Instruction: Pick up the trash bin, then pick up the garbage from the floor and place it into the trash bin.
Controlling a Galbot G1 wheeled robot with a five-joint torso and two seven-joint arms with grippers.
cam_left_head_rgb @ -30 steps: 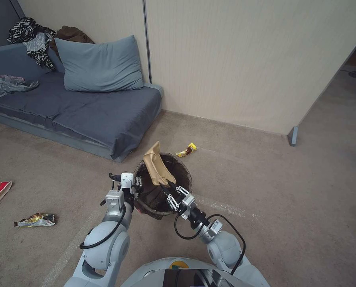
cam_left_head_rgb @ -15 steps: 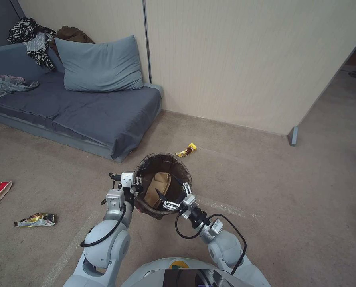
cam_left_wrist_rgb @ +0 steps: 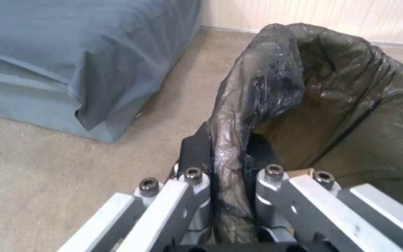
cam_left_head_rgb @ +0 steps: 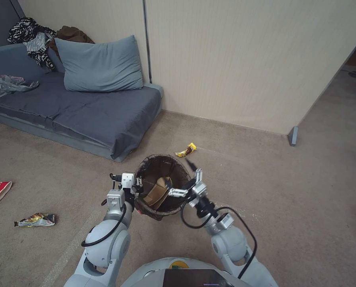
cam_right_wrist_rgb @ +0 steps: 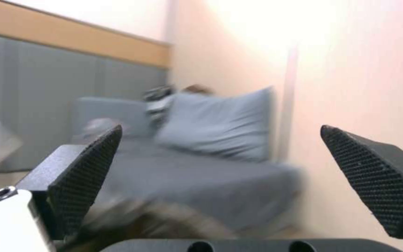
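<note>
Head view, right gripper (cam_left_head_rgb: 180, 178) wide open, empty, over trash bin (cam_left_head_rgb: 182, 167)

Trash bin (cam_left_head_rgb: 164, 187) mouth partly taken up by tan tray (cam_left_head_rgb: 158, 192); rim side blocked by left tool (cam_left_head_rgb: 135, 186) clamped on liner. Right tool (cam_left_head_rgb: 184, 179) held spread over far rim. Bare floor (cam_left_head_rgb: 266, 191) seen rightward; sofa (cam_left_head_rgb: 86, 111) close behind-left.

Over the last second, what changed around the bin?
The right gripper let go of the tan paper tray, which dropped into the trash bin, then lifted away with its fingers open. The left gripper stayed clamped on the bin's rim; floor litter unmoved.
</note>
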